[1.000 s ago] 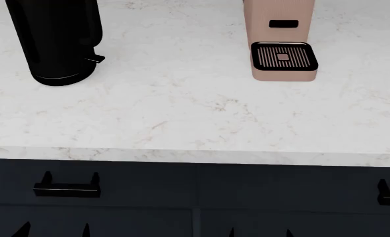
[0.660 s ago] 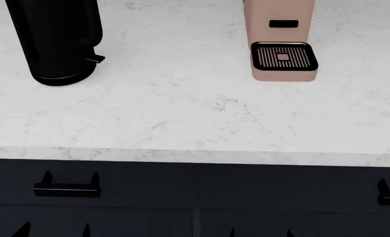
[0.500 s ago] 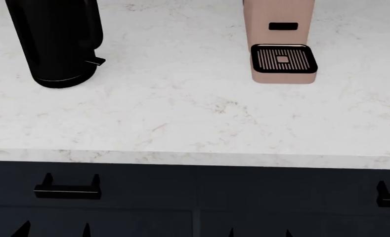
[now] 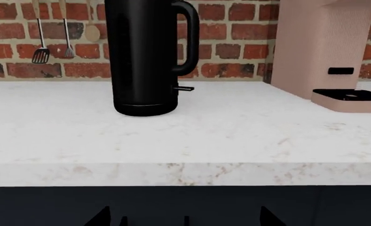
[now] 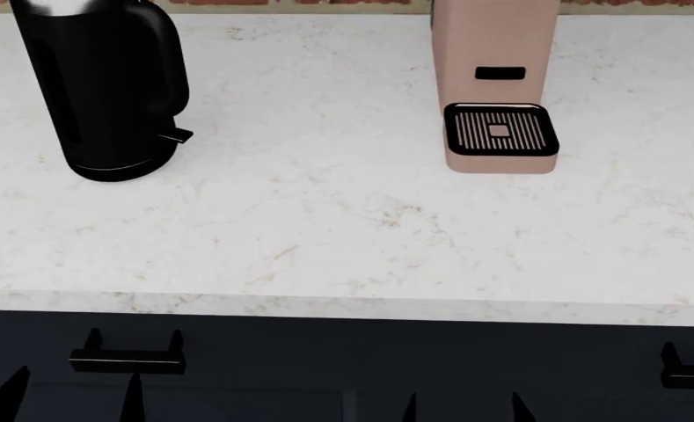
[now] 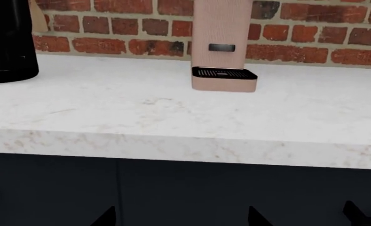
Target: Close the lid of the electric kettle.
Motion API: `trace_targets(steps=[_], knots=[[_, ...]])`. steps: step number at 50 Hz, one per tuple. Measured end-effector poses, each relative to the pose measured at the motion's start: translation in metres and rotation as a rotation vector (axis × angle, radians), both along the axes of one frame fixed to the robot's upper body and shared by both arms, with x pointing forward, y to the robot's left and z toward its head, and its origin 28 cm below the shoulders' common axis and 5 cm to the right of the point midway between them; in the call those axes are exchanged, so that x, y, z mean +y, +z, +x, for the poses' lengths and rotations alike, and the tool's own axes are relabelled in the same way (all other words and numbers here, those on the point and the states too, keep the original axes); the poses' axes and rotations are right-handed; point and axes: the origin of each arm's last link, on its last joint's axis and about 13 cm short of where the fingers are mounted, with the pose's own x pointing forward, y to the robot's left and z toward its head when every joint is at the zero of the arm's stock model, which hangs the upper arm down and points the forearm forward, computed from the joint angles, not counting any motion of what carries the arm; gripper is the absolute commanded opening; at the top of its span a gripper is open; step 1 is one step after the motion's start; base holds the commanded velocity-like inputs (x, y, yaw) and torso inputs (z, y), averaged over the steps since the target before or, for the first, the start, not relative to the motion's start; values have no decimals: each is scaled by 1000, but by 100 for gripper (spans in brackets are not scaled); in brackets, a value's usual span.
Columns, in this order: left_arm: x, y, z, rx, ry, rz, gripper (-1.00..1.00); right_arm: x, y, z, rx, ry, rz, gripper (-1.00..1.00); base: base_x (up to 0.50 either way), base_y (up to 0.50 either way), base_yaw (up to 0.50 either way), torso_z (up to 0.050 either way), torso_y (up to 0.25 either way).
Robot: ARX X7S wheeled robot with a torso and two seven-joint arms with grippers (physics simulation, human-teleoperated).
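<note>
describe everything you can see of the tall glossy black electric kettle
The tall glossy black cylindrical electric kettle stands upright on its round base on the white marbled countertop, left of the pink coffee machine and apart from it. A black loop handle and a small lever near the bottom face that machine. Its top is cropped, so the lid is unseen. Nothing grips it.

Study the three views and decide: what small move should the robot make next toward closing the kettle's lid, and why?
Probably raise the left claw toward the electric kettle. Both claws sit low, in front of the dark cabinet, below the countertop, with fingertips apart. The kettle stands on the robot's left, its top cut off in every view, so the lid cannot be seen yet.
</note>
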Motion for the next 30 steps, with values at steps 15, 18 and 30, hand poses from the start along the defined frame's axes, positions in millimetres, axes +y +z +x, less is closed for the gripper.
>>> trace_targets(steps=[15,18,30], knots=[[2,42,-9,-54,-24,44,100,-10,52,-2,-30,7,-60,100,0,0,0,50,4],[3,52,-11,-68,-30,55,100,-11,63,-3,-40,11,-73,100,0,0,0,50,5],[4,88,-19,-140,-42,92,100,-17,95,-9,-85,13,-116,100,0,0,0,50,5]])
